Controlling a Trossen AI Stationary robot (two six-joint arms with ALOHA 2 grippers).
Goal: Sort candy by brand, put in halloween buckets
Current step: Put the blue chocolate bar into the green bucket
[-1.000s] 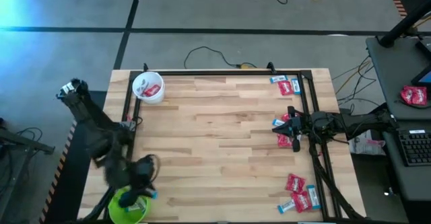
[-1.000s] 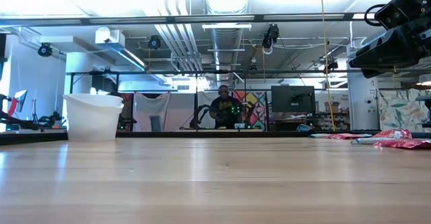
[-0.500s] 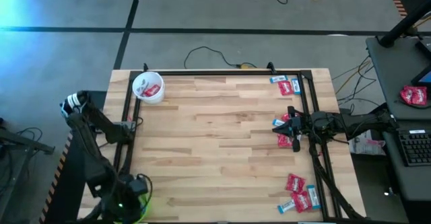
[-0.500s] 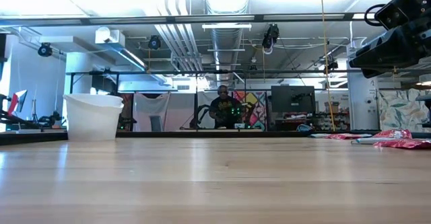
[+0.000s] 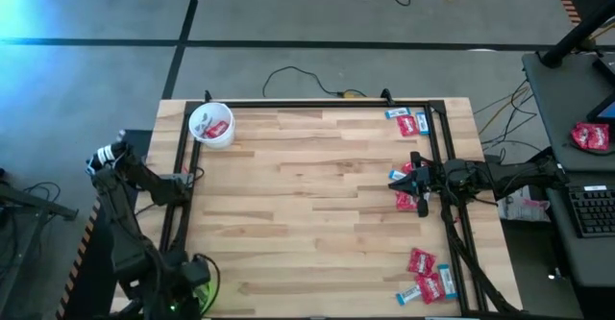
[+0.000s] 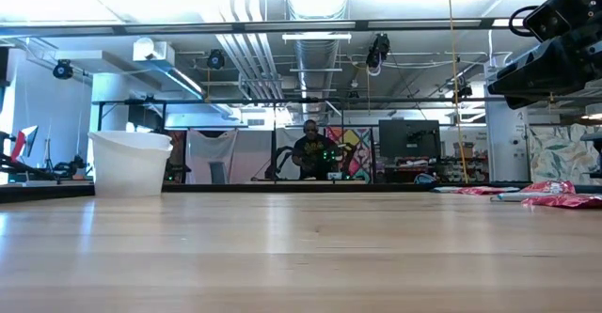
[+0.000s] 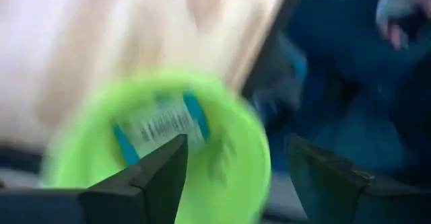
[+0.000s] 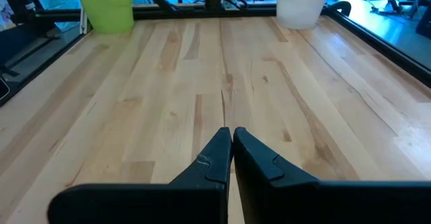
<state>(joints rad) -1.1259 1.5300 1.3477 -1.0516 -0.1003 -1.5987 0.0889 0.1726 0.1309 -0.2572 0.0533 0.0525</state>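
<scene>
Left wrist view shows the left gripper (image 7: 232, 177) open above the lime green bucket (image 7: 87, 163), a blue candy (image 7: 161, 124) already inside. Lift straight up. Far off at three o'clock, the right gripper (image 8: 231, 138) waits closed beside candies (image 5: 408, 201).

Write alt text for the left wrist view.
A lime green bucket seen from above holds a light blue and white candy. The left gripper hangs open over it, at the edge of the table.
</scene>
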